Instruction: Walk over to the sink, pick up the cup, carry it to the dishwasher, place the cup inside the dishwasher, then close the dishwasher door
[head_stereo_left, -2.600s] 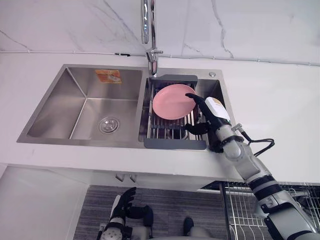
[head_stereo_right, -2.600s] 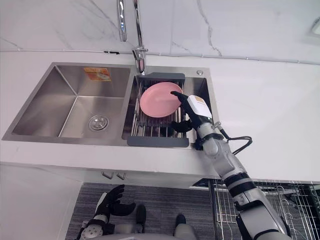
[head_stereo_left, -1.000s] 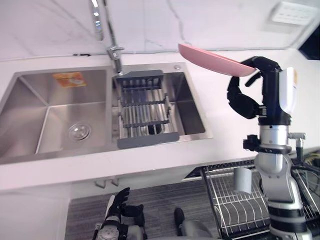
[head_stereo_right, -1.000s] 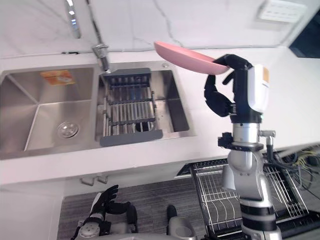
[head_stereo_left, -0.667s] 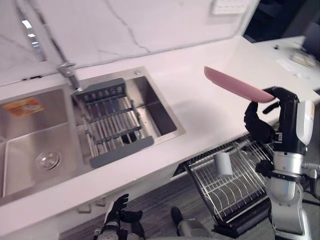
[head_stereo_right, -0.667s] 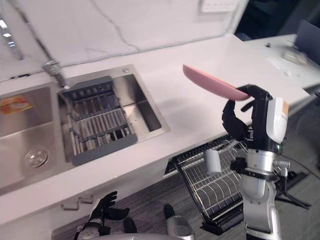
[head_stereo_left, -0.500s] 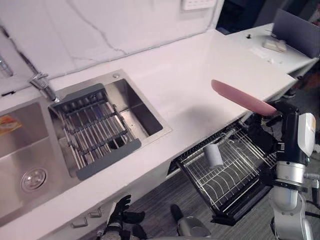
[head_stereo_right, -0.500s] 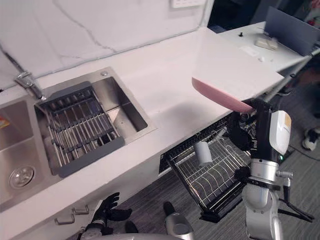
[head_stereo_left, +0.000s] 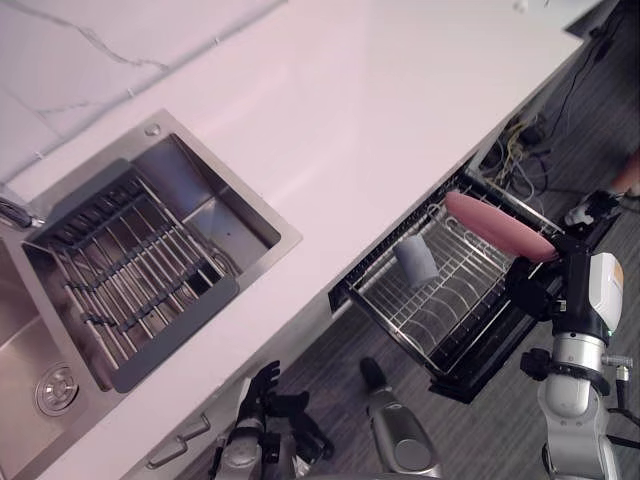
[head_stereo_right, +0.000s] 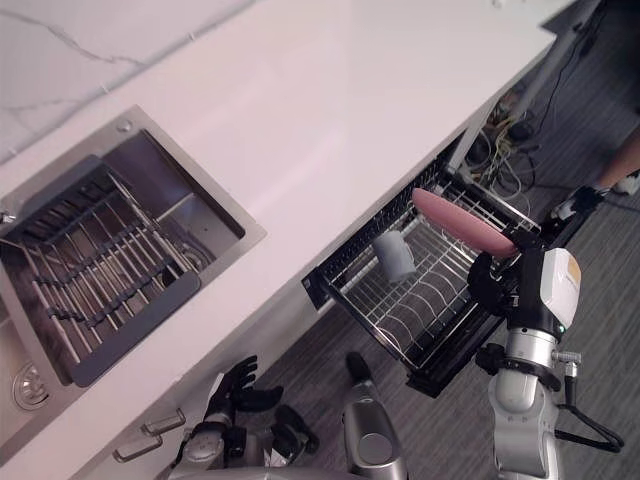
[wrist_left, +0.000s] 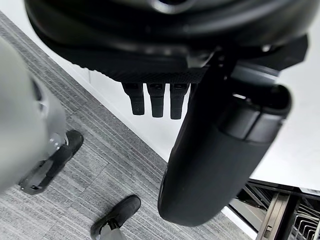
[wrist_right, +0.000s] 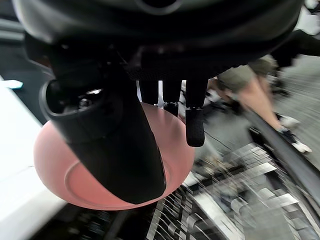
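My right hand (head_stereo_left: 533, 291) is shut on a pink plate (head_stereo_left: 497, 226), pinching its rim between thumb (wrist_right: 117, 150) and fingers (wrist_right: 193, 125). It holds the plate nearly upright above the right end of the pulled-out dishwasher rack (head_stereo_left: 470, 300). A pale grey cup (head_stereo_left: 415, 262) lies in that rack near the counter edge, apart from the plate. The pink plate (wrist_right: 75, 185) also shows past my thumb in the right wrist view. Low by the floor, my left hand (head_stereo_left: 262, 385) hangs with relaxed fingers (wrist_left: 156, 100) and holds nothing.
The white counter (head_stereo_left: 330, 110) runs across the view, with the steel sink (head_stereo_left: 215, 215) and its dark drying rack (head_stereo_left: 120, 270) at the left. A person's leg (wrist_right: 245, 85) stands right of the dishwasher. Grey floor lies below the rack.
My right hand lifted the pink plate from the sink's drying rack, carried it rightward and lowered it over the dishwasher rack. The camera swung from the sink towards the dishwasher.
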